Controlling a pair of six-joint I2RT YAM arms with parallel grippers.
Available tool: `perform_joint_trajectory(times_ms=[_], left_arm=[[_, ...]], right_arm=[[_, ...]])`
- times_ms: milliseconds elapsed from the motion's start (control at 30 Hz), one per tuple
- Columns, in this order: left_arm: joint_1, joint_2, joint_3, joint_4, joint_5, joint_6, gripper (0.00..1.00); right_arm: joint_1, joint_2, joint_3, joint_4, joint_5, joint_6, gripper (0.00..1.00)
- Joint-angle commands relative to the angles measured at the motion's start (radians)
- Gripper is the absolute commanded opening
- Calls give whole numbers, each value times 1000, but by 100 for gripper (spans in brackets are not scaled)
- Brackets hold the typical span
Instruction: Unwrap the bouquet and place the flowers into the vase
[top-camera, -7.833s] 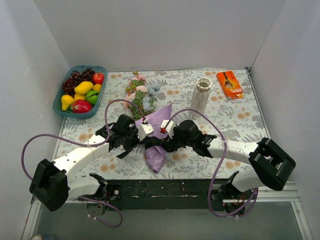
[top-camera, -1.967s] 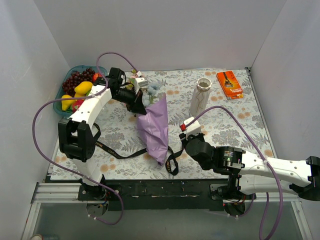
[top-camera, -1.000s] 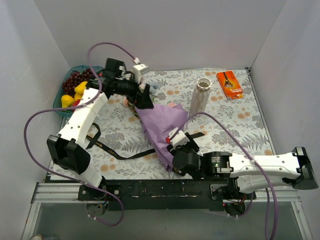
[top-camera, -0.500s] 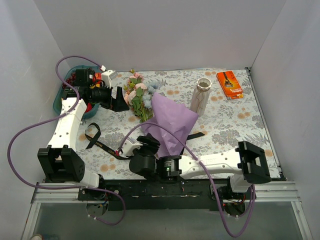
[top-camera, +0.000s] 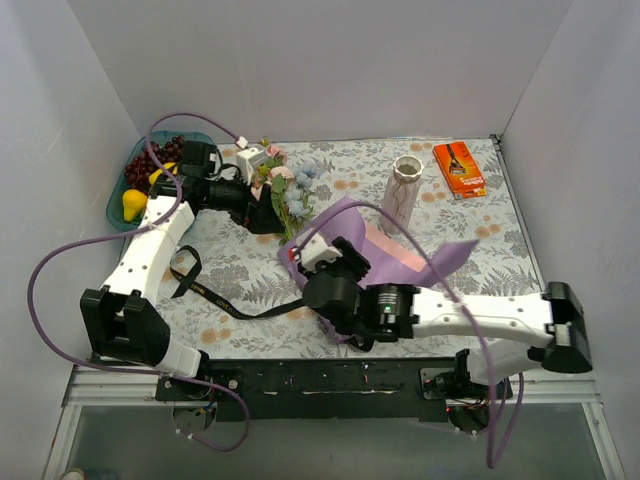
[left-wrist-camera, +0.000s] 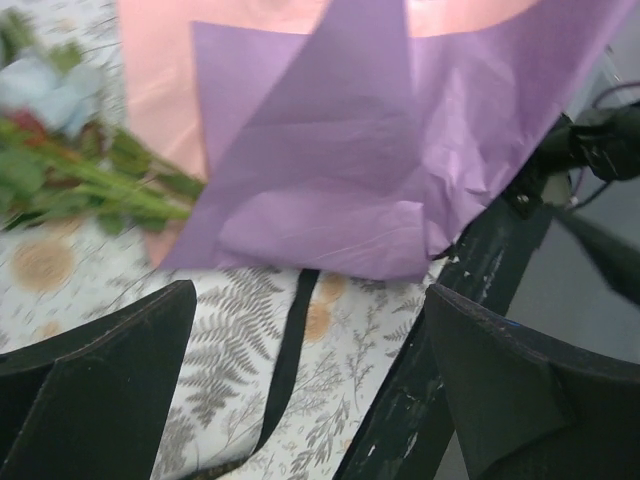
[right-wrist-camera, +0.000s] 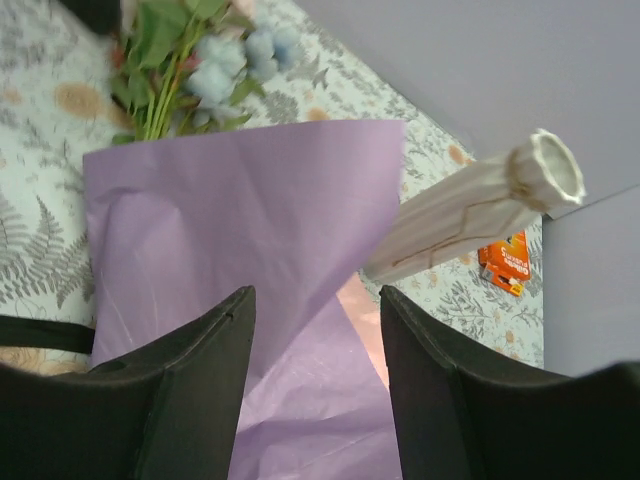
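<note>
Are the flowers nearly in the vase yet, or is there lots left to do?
Done: the black ribbon is off and the purple paper lies opened out. In hand: the left hand and right hand are both open, holding nothing. Left: the flowers lie on the table by the paper, and the vase stands with no flowers in it.

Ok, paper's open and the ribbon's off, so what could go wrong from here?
1. The vase is tall and narrow and stands right behind the loose purple paper; sweeping the paper aside with the right gripper might tip it.
2. The flowers have stems running under the paper's edge, so dragging it could scatter them before the open left gripper takes hold.
</note>
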Motion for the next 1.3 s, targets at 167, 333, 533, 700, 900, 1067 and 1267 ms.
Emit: perform_joint_trajectory(times_ms=[167,333,533,700,900,1067,1267], left_arm=[[-137,169,186,45,128,15,98],[-192,288,382,68,151,-16,98],[-229,419,471,13,273,85,98],[-258,543,525,1,234,133,98],[-292,644,583,36,193,108,98],[-312,663,600,60,234,93,98],[-341,723,668,-62,377,151,79]], right_arm=[[88,-435,71,-234,109,283,63],[88,-541,17,-234,126,284,64],[88,-641,-23,-194,69,288,65],[88,-681,-60,-153,23,268,66],[88,-661,-78,-120,-25,248,66],[89,-678,-104,-97,-52,256,66],[89,-693,-109,-125,-35,274,66]])
